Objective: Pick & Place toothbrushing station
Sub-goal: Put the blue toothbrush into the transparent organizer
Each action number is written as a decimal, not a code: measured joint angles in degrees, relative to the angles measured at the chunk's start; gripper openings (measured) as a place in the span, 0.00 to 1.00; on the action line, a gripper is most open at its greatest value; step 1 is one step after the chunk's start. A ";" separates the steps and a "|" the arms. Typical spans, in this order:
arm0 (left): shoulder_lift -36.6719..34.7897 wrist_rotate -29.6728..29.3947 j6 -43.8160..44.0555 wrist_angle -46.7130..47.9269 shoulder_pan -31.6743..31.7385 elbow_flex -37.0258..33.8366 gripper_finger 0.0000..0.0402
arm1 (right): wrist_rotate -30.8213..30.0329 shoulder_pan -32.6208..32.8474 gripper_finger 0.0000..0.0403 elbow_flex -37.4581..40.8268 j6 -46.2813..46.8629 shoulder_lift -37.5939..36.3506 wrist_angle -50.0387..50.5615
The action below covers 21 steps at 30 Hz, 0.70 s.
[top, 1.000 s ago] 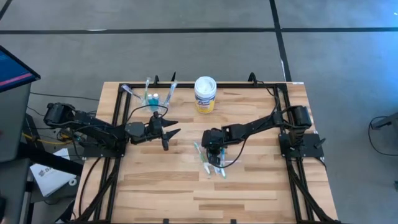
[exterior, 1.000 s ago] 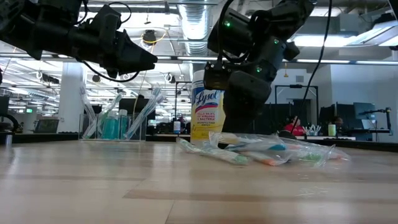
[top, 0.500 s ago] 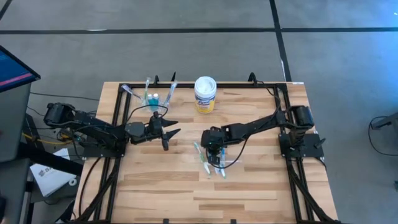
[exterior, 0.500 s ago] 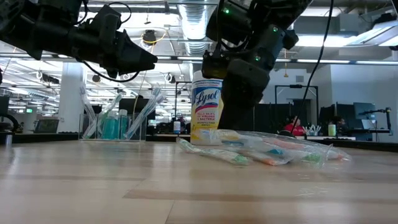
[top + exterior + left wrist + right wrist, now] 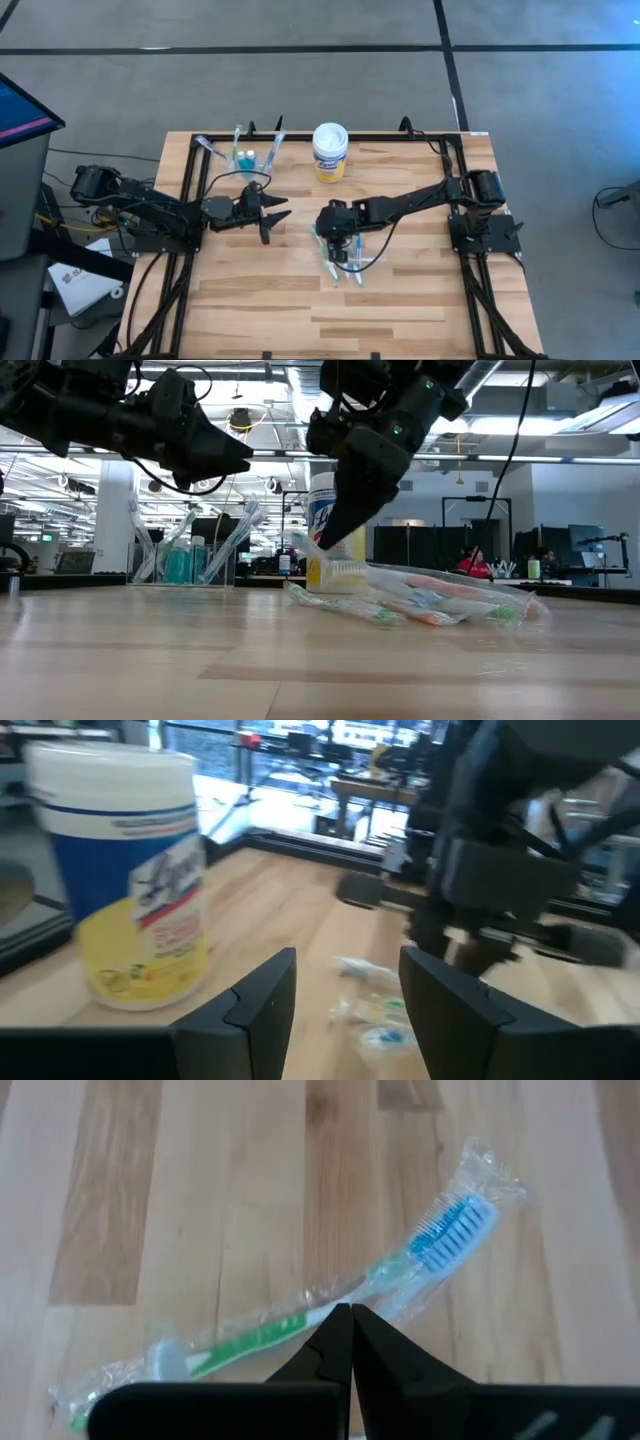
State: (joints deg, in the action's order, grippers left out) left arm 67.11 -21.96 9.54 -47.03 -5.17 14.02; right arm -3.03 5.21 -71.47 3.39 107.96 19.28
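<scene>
Right gripper (image 5: pixel 327 232): my fingers pressed together over the wrapped toothbrushes (image 5: pixel 340 262), one end lifted, apparently for carrying.
Left gripper (image 5: pixel 272 212): spread apart, waiting near the cup (image 5: pixel 245 159).

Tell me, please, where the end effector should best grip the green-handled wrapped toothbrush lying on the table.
Grip the toothbrush by its green handle near mid-length, from straight above, closing across it. It lies flat on the table, leaving no room underneath, and the loose wrapper ends would probably slip.
</scene>
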 joint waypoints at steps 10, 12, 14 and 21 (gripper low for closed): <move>0.00 2.28 0.20 0.00 0.00 0.00 0.43 | -0.06 0.42 0.00 -3.40 -2.97 0.00 -0.03; 0.00 2.28 0.20 0.00 0.00 0.00 0.43 | -0.08 0.46 0.00 -4.12 -3.78 0.00 0.20; 0.00 2.51 0.20 0.02 0.00 0.00 0.43 | -0.14 0.44 0.00 -4.79 -4.30 0.00 0.22; 0.00 4.88 0.20 0.15 0.00 0.00 0.43 | -1.30 0.46 0.00 -5.29 -5.37 -0.66 0.74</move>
State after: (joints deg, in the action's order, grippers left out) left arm 67.11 -17.08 9.74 -46.87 -5.17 14.02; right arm -4.33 5.67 -76.76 -1.98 107.30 20.02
